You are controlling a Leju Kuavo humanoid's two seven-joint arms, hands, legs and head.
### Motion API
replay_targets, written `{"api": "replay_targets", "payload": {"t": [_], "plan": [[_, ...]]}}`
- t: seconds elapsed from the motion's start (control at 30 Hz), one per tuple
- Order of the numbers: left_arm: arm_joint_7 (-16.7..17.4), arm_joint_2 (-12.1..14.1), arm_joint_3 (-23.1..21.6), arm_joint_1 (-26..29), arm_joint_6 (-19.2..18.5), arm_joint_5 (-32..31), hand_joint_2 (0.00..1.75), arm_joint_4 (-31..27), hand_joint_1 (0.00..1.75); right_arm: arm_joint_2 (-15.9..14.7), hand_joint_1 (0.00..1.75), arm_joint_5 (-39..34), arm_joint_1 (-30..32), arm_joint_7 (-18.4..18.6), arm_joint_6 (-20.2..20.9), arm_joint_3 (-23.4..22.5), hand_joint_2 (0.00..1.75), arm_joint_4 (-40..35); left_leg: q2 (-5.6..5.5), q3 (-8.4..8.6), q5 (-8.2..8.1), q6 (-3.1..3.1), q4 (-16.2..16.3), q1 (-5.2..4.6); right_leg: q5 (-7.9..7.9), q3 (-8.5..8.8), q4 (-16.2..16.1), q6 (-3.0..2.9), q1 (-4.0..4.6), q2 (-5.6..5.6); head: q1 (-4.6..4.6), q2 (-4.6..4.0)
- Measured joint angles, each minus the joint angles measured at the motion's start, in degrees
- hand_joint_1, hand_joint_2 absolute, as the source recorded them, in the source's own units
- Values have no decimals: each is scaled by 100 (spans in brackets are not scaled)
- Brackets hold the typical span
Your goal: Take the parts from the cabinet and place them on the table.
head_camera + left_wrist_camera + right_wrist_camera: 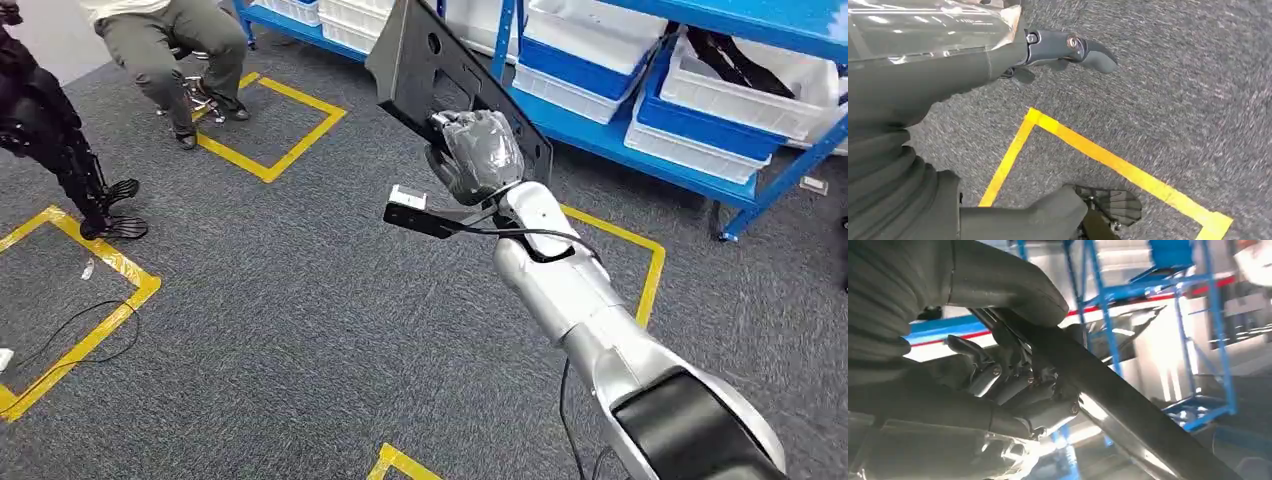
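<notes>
Left hand [973,65] over carpet, fingers apart, nothing in it. Seated person [170,50] upper left of head view: give wide berth. Right hand [472,155] at centre, fingers wrapped round black panel part [420,60], carried clear of blue shelving [640,110] at upper right. Keep grip firm, panel steady; table out of frame, turn slowly.

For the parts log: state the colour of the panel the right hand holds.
Black; the panel in the right hand shows best in the head view.
</notes>
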Motion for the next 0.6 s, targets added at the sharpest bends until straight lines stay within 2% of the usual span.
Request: {"api": "replay_targets", "payload": {"t": [0.03,0.07,0.1,0.13,0.17,0.2,0.23,0.27,0.33,0.37,0.4,0.43,0.47,0.5,0.53,0.57,0.6], "plan": [[0,0,0,1,-4,-2,175,0,0,-22,175,4,37,9,0,0,175,0,-84,-6,5,7,2,0,-127,-212,409,6,2,24,9,0],[0,0,0,3,-9,-2,175,0,0,-37,175,20,77,9,0,0,175,0,-179,-9,10,10,3,-2,-149,-314,604,47,9,47,18,0],[0,0,0,10,-24,-4,175,0,0,-61,175,28,103,9,0,0,175,0,-273,-9,13,7,9,-6,-54,-257,462,95,6,53,15,0],[2,0,0,24,-31,-7,175,0,0,-63,175,33,107,18,0,0,175,0,-349,-9,16,2,17,-6,118,-80,88,145,5,62,18,0],[4,0,0,29,-42,-11,175,0,0,-65,175,35,100,17,2,-2,175,-2,-415,-9,18,-3,32,-5,330,178,-430,191,-3,95,18,0],[4,-2,0,28,-50,-15,175,0,0,-67,175,35,90,17,2,-7,175,-2,-489,-14,16,-18,55,-3,546,477,-1029,220,-30,211,15,0],[2,-2,0,27,-57,-17,175,0,0,-85,175,35,93,17,4,-15,175,-2,-529,-30,17,-46,70,-5,536,515,-1173,173,-47,352,18,0],[2,0,0,17,-57,-17,175,0,0,-89,175,39,88,17,9,-24,175,-4,-587,-62,8,-89,99,-31,582,561,-1226,103,-24,318,22,0],[2,-2,0,36,-59,-17,175,0,0,-74,175,50,87,9,13,-28,175,-13,-637,-94,46,-150,75,-11,598,540,-1205,50,12,264,0,0],[2,0,0,57,-63,-17,175,2,0,-70,175,48,83,9,13,-33,175,-15,-688,-115,76,-201,49,2,622,546,-1213,-10,7,204,9,0],[0,22,0,66,-63,-17,175,2,0,-54,175,44,65,9,13,-33,175,-18,-605,-150,47,-211,94,15,665,554,-1252,-74,-70,136,9,0],[0,13,0,70,-61,-17,175,2,0,-41,175,39,57,9,15,-35,175,-20,-300,-219,-85,-230,261,-23,667,557,-1252,-120,-58,98,-20,0],[-2,13,0,60,-59,-17,175,2,0,-39,175,42,50,9,20,-39,175,-28,-103,-388,-315,-263,628,-16,660,554,-1253,-158,-53,47,-70,0],[-4,13,0,44,-59,-17,175,2,0,-41,175,42,53,9,26,-39,175,-28,-13,-614,-554,-293,1124,2,656,554,-1252,-165,-37,-13,-70,0],[-4,13,0,39,-59,-17,175,0,0,-48,175,46,58,9,31,-39,175,-28,17,-834,-741,-317,1581,15,653,549,-1251,-168,-27,-83,-70,0],[-4,13,-2,39,-61,-17,175,2,0,-48,175,46,62,9,28,-39,175,-28,30,-974,-823,-336,1885,28,652,546,-1250,-168,-22,-148,-72,0],[-4,13,-2,44,-61,-17,175,2,0,-48,175,46,64,9,31,-39,175,-28,47,-967,-767,-348,1891,41,650,548,-1249,-166,-22,-218,-70,0]]}}
